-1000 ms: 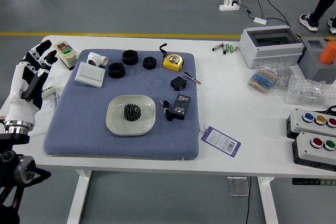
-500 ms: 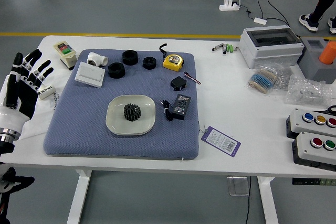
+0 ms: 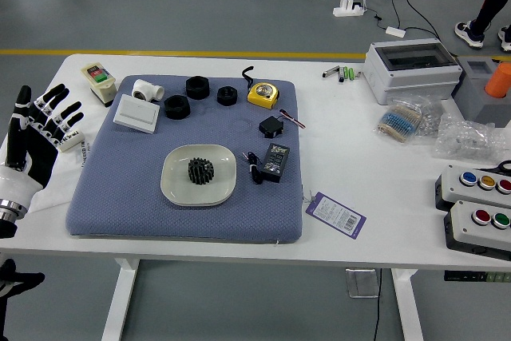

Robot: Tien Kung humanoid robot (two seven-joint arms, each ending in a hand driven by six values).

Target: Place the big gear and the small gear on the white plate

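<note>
The black gear is carried by the white plate, well rightward of the left hand, whose released fingers are spread.

Left arm partly beyond the left edge

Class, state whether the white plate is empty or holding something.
The white plate holds something: a black toothed gear rests near its middle.
</note>
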